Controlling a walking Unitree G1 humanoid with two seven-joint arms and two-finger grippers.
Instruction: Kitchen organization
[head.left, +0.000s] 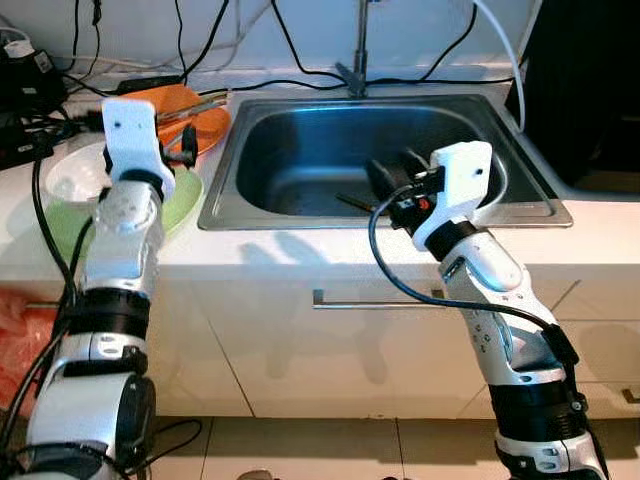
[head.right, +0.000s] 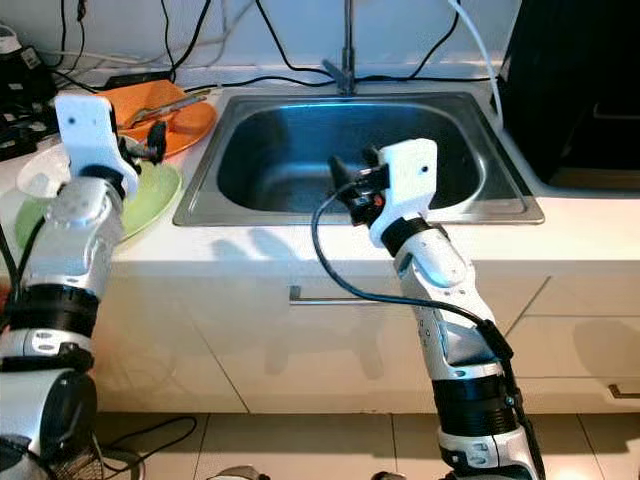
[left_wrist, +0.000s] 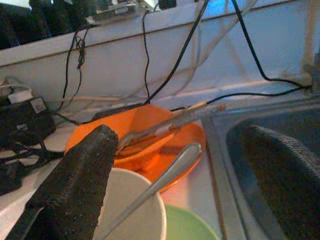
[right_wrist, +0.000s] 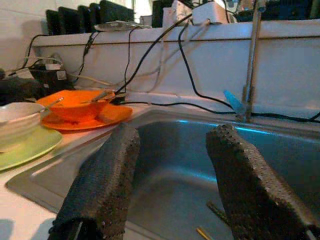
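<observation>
My left gripper (head.left: 183, 148) hangs open over a white bowl (head.left: 72, 180) that sits on a green plate (head.left: 187, 198) on the counter left of the sink. A metal spoon (left_wrist: 170, 170) leans in that bowl, between the fingers in the left wrist view. Behind it an orange bowl (left_wrist: 132, 125) with utensils rests on an orange plate (head.left: 212, 130). My right gripper (head.left: 397, 172) is open above the front part of the steel sink (head.left: 300, 150), holding nothing. Chopsticks (right_wrist: 217, 212) lie on the sink floor below it.
A faucet (head.left: 358, 50) rises behind the sink, with black cables along the back wall. A dark appliance (head.left: 585, 80) stands at the right, and a power strip (head.left: 25, 75) at the far left. Below the counter is a cabinet with a bar handle (head.left: 370, 300).
</observation>
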